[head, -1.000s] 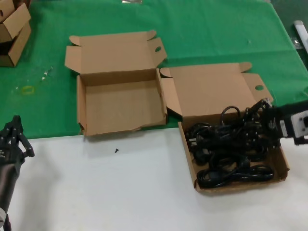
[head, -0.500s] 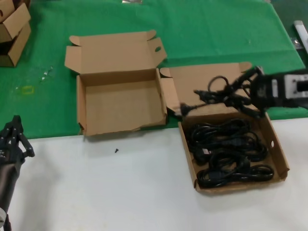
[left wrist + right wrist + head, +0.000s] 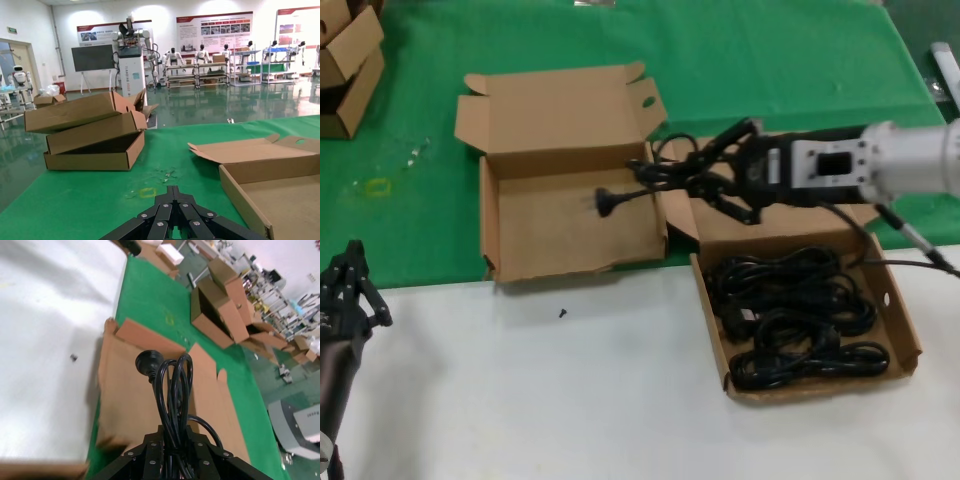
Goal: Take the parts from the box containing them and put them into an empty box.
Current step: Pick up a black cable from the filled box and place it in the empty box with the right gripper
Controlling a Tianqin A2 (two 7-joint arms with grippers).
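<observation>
Head view: right pincer (image 3: 715,178) clamps coiled black power cable (image 3: 660,172), airborne over right wall of empty shallow brown cardboard box (image 3: 570,215) with sagging front; plug end hangs above its floor. More black cables (image 3: 790,315) fill straight-walled brown cardboard box (image 3: 905,325) on bench (image 3: 520,400). Left pincer (image 3: 345,285) closed, empty, parked at bench's left edge.

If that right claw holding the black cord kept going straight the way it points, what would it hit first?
Probably the empty box's floor: the right gripper carries the cord above the empty box, pointing down across it. Height is hard to judge, so its side wall might be first instead.
</observation>
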